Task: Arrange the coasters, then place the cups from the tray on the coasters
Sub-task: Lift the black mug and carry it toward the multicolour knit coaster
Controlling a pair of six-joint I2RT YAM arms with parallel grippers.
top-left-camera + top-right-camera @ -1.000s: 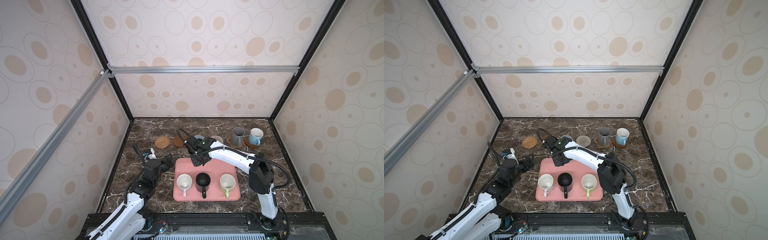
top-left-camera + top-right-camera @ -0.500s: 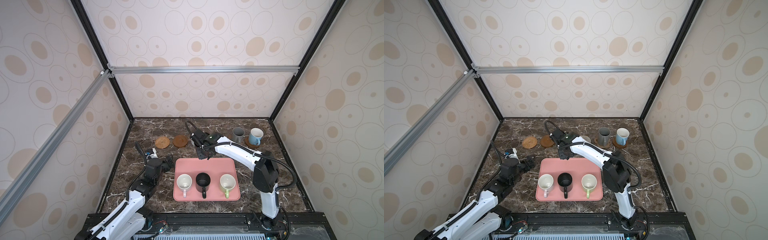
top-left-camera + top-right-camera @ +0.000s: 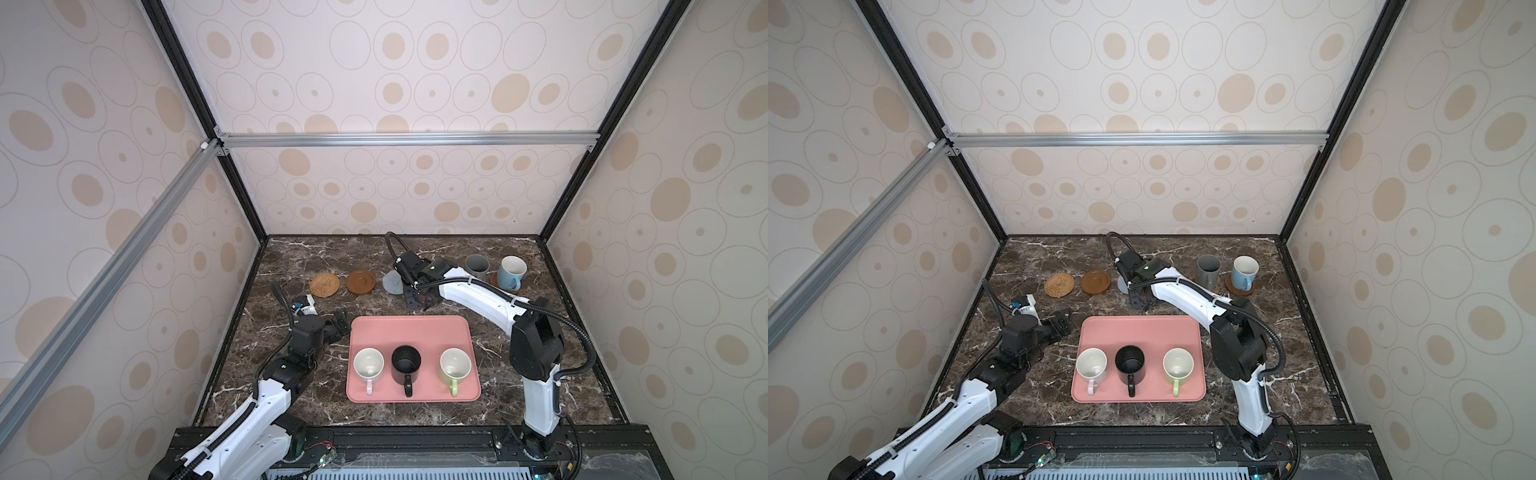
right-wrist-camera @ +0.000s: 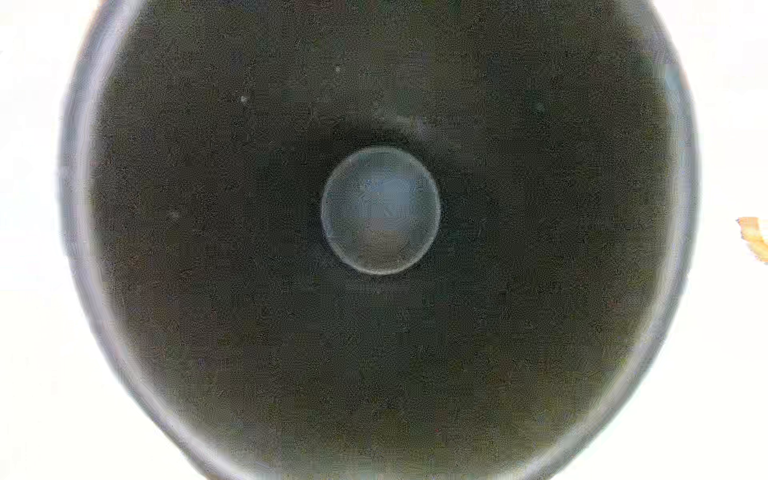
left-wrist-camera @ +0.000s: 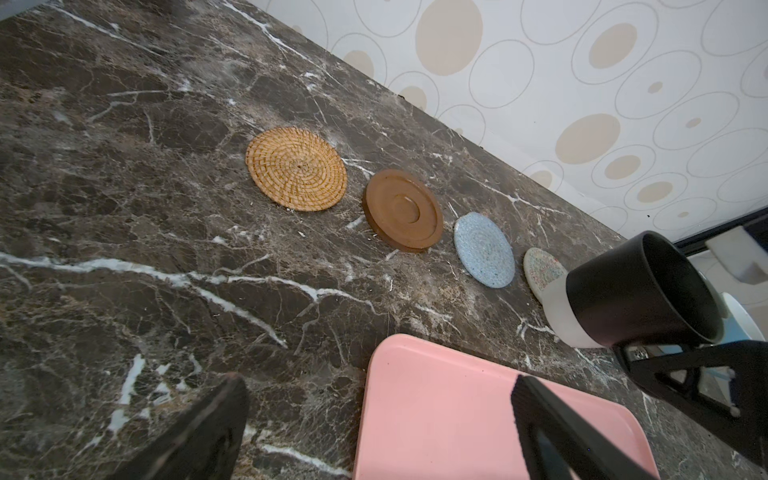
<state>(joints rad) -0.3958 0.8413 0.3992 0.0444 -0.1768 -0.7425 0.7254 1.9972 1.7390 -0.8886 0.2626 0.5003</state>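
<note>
Across the dark marble table [image 3: 291, 257], taking the far wall as twelve o'clock, one pink tray [image 3: 411, 332] lies just toward six from the centre.

Two grippers are in view. The left gripper [image 3: 340, 323] hangs at ten o'clock of the tray, beside its corner, with its jaws spread wide and empty. The right gripper [image 5: 640, 353] is at twelve o'clock of the tray, clamped tight on a black mug [image 5: 636, 291]. That mug is upright, and I cannot tell whether its base touches the marble.

Six mugs in all:
- Three stand on the tray in one row, handles toward six: the pale pink mug [image 3: 368, 363], the second black mug [image 3: 406, 361] and the light green mug [image 3: 455, 362].
- Two stand at one o'clock: the grey mug [image 3: 477, 266] and the light blue mug [image 3: 512, 271].
- The sixth is the held one.

Five coasters show, running from eleven toward one:
- the rattan coaster [image 3: 325, 284]
- a brown disc [image 3: 360, 282]
- the blue-grey knitted round [image 3: 392, 283]
- the cream knitted round [image 5: 542, 270], beside the held mug
- a second brown disc [image 3: 495, 279] under the light blue mug

What lies under the grey mug I cannot tell.
</note>
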